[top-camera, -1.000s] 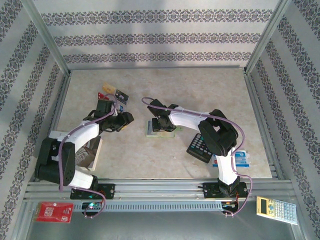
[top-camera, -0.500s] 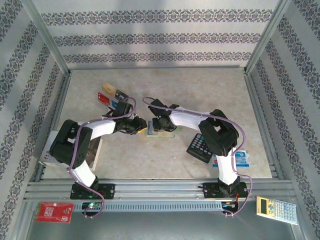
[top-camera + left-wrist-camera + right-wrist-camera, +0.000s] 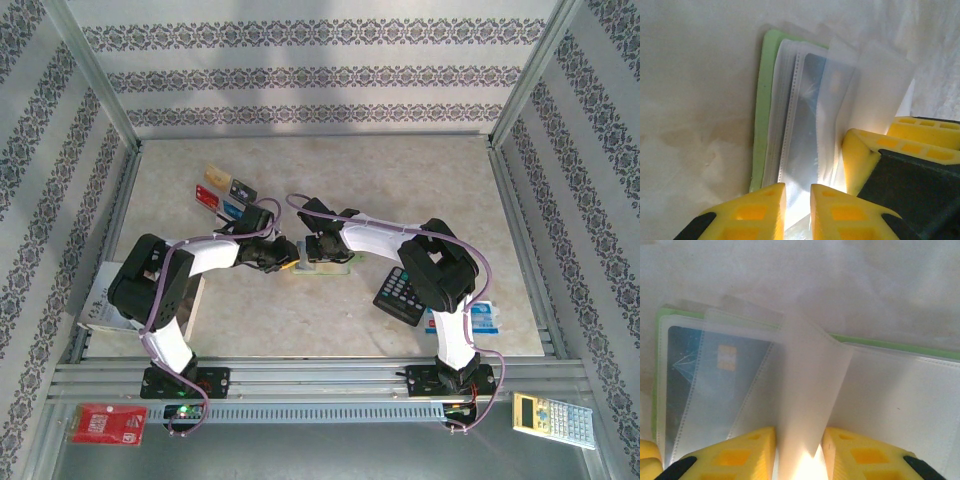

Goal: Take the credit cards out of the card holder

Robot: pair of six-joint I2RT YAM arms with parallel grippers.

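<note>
Card holder (image 3: pixel 760 125) lies open on the desk (image 3: pixel 300 315); right end effector (image 3: pixel 799 440) clamps its floppy clear sleeve (image 3: pixel 810 390) upright, left end effector (image 3: pixel 797 192) nearly together at the left edge, grip unclear. Pocketed card (image 3: pixel 705 385) looks stiff, slick: pinch its short edge

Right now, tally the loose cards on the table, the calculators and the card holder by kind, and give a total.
Loose cards: 4
Calculators: 2
Card holder: 1
Total: 7
</note>
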